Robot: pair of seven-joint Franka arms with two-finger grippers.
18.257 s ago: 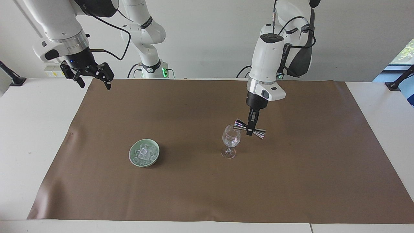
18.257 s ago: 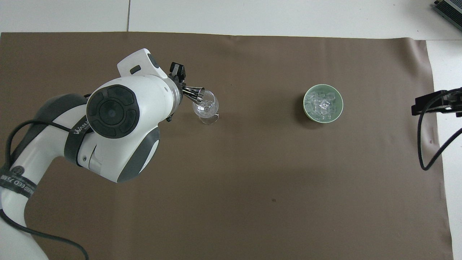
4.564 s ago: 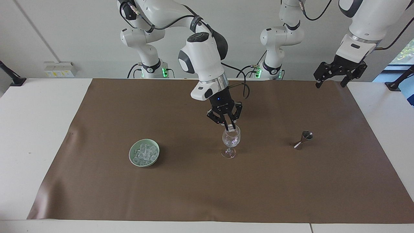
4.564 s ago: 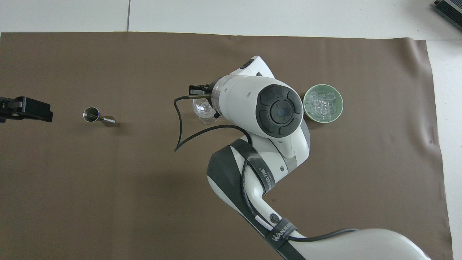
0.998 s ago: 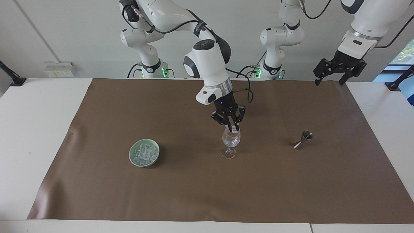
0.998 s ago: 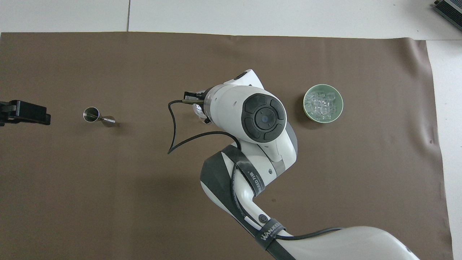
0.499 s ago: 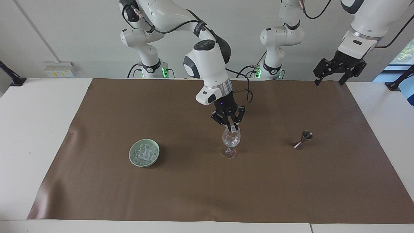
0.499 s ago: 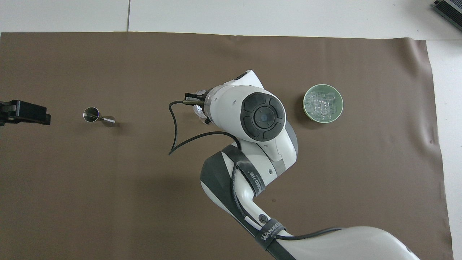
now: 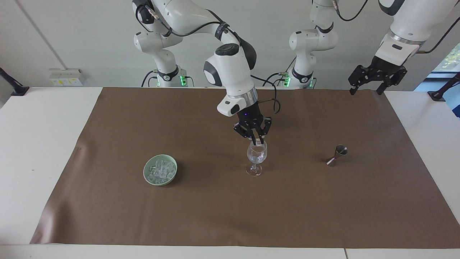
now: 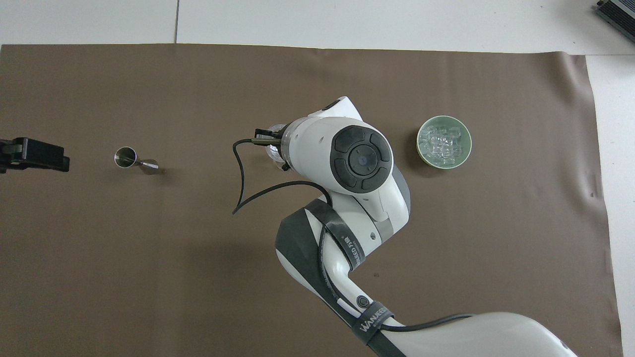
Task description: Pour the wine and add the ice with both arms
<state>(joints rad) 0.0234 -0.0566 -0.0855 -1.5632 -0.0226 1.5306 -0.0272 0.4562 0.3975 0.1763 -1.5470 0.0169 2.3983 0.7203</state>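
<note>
— Facing view first: what is the right arm doing?

— It reaches out over the middle of the brown mat (image 9: 230, 216), wrist tipped down, with the right gripper (image 9: 257, 143) just over the mouth of the wine glass (image 9: 256, 157). Its fingers are drawn close together with a small clear piece of ice (image 9: 257, 143) between the tips, right at the rim.

— And the left arm?

— It waits, raised over the mat's edge at its own end of the table. The left gripper (image 9: 370, 88) hangs with its fingers spread and nothing in them. The metal jigger (image 9: 337, 155) stands on the mat, toward that arm's end from the glass.

— Where is the rest of the ice?

— Piled in the pale green bowl (image 9: 160, 169), toward the right arm's end of the table and slightly farther from the robots than the glass.

— Now the overhead view.

— The right arm's white wrist covers most of the wine glass (image 10: 273, 150); only a sliver of it shows beside the black gripper body. The left gripper (image 10: 31, 153) shows at the frame's edge, near the jigger (image 10: 134, 161). The bowl (image 10: 468, 144) sits with its ice (image 10: 443, 144) heaped inside.

— Anything changed from half a second ago?

— Barely. The right gripper is still pinching the piece over the glass; the left arm, jigger and bowl have not moved.
</note>
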